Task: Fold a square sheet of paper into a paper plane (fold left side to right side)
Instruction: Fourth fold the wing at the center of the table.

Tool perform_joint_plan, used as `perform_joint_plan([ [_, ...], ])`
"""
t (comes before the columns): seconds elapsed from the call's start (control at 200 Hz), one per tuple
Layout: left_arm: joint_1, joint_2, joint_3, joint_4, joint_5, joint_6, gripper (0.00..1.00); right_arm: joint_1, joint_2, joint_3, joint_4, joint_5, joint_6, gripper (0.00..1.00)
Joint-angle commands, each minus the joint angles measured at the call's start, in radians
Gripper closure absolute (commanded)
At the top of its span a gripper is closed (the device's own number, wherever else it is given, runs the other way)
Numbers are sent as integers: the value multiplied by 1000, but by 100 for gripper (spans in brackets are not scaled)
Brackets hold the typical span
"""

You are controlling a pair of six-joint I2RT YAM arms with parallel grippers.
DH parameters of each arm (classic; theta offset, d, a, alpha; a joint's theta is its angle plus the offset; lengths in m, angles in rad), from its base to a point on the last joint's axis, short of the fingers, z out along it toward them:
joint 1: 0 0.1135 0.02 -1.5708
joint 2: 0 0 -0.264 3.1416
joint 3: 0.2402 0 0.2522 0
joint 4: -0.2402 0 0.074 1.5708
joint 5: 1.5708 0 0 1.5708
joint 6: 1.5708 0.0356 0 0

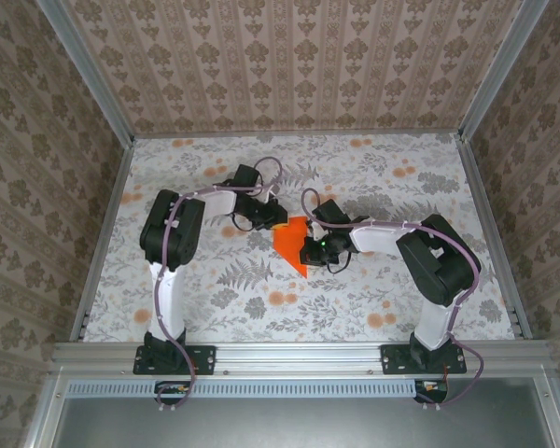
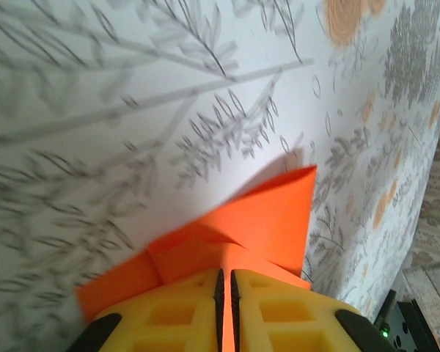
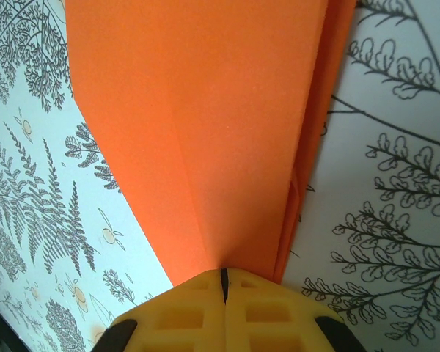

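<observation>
The square sheet of paper (image 1: 290, 246) is bright orange and folded into a pointed wedge, lying mid-table with its tip toward the near edge. My left gripper (image 1: 273, 220) is at its far left edge. In the left wrist view the yellow fingers (image 2: 279, 315) are nearly shut at the paper (image 2: 279, 220), with orange showing through the narrow gap between them and a flap lifted off the cloth. My right gripper (image 1: 308, 250) is at the paper's right side. In the right wrist view it (image 3: 224, 282) is shut, its tips resting against the creased paper (image 3: 227, 132), with nothing between the pads.
The table (image 1: 401, 187) has a pale cloth printed with grey ferns and small orange flower blotches. Patterned walls enclose it on three sides, and an aluminium rail (image 1: 299, 355) runs along the near edge by the arm bases.
</observation>
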Motion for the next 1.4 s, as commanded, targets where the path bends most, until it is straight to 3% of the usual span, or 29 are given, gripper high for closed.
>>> perform_joint_plan([
  [0.0, 52, 45, 41, 7, -146, 62, 85, 7, 36, -47, -203, 91, -17, 100],
  [0.315, 78, 21, 72, -12, -146, 86, 84, 10, 41, -45, -199, 93, -12, 100],
  [0.595, 69, -262, -112, 1, -168, 138, 84, 10, 53, -27, -216, 114, -13, 100],
  [0.815, 0, -410, -277, 51, -65, 114, 84, 10, 65, -17, -219, 115, -12, 100],
  [1.045, -106, -365, -342, 149, 12, 37, 85, 11, 71, -5, -226, 115, -13, 100],
  [1.395, -170, -247, -335, 200, 35, -6, 86, 17, 78, 6, -233, 115, -11, 100],
])
